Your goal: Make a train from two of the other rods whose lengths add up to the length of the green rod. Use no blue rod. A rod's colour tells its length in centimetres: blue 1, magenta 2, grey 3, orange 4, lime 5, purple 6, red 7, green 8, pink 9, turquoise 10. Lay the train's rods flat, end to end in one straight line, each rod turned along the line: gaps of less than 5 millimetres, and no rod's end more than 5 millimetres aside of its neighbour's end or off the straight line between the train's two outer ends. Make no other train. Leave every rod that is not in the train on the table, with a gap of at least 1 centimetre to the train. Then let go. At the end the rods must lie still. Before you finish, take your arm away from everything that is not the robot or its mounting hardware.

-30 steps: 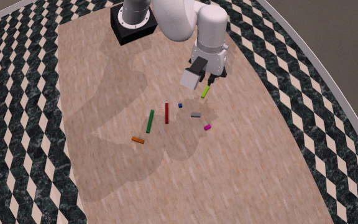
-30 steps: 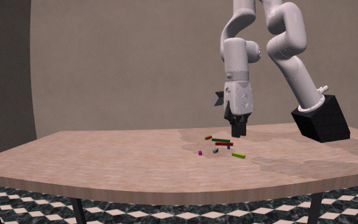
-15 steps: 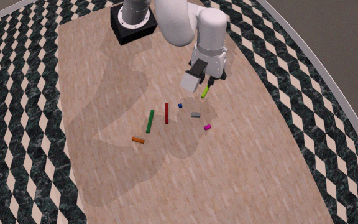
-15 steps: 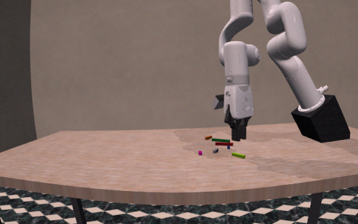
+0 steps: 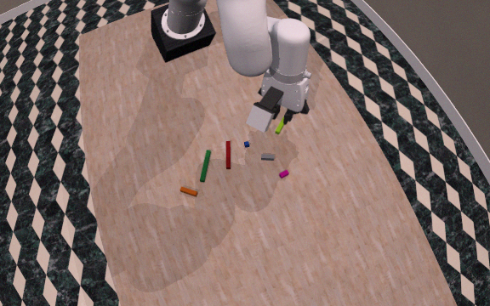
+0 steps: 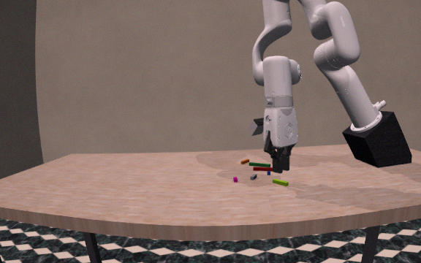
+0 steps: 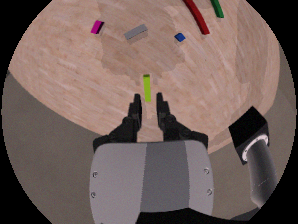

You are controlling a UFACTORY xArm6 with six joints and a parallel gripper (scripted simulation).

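The green rod [image 5: 205,166] [image 6: 259,164] lies flat near the table's middle, with the red rod [image 5: 228,155] [image 6: 262,169] [image 7: 194,14] beside it. The lime rod [image 5: 280,126] [image 6: 280,182] [image 7: 147,87] lies flat apart from the others. My gripper [image 5: 288,116] [image 6: 279,169] [image 7: 148,100] hangs just above one end of the lime rod, fingers narrowly apart and holding nothing. The grey rod [image 5: 267,156] [image 6: 253,177] [image 7: 136,31], the magenta rod [image 5: 284,173] [image 6: 235,179] [image 7: 97,27], the small blue rod [image 5: 247,144] [image 6: 268,173] [image 7: 178,38] and the orange rod [image 5: 189,191] [image 6: 245,161] lie scattered, none touching.
The arm's black base [image 5: 181,36] [image 6: 378,140] stands at the table's far end. The wooden table [image 5: 313,238] [image 6: 123,190] stretches wide around the rods. A checkered floor surrounds it.
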